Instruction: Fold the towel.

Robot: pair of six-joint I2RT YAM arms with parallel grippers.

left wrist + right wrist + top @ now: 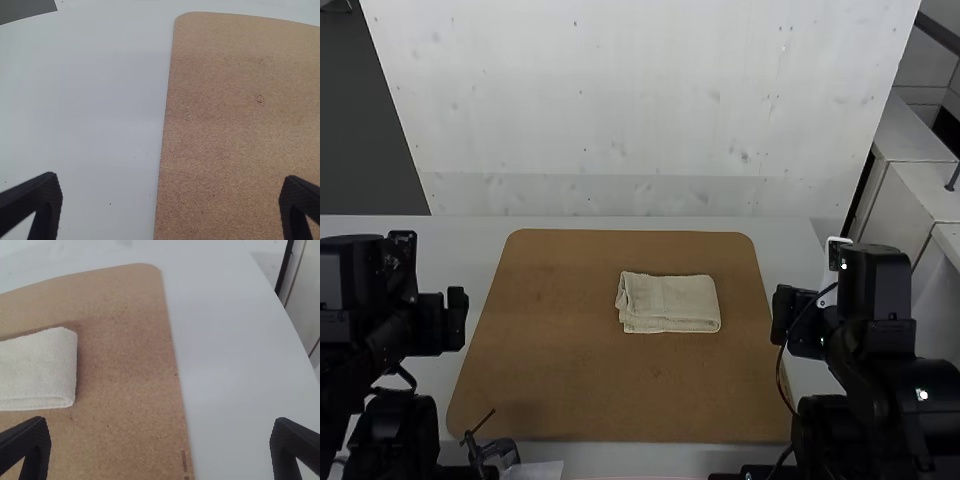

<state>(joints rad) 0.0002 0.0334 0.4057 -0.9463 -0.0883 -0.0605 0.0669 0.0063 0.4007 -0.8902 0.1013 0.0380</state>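
Where one brown mat (550, 370) lies on one white table (470, 250), one towel (670, 303) rests folded.
In the high view I count one towel, a compact rectangle with layered edges, on the mat's far half and slightly right of its middle; my left gripper (456, 318) and my right gripper (788, 320) stand at opposite sides, both well apart from it. In my left wrist view, my left gripper (171, 179) has its two fingers spread wide, with one rounded mat corner beyond. In my right wrist view, my right gripper (161, 421) has its two fingers wide apart too, with one end of the towel and one rounded mat corner beyond.
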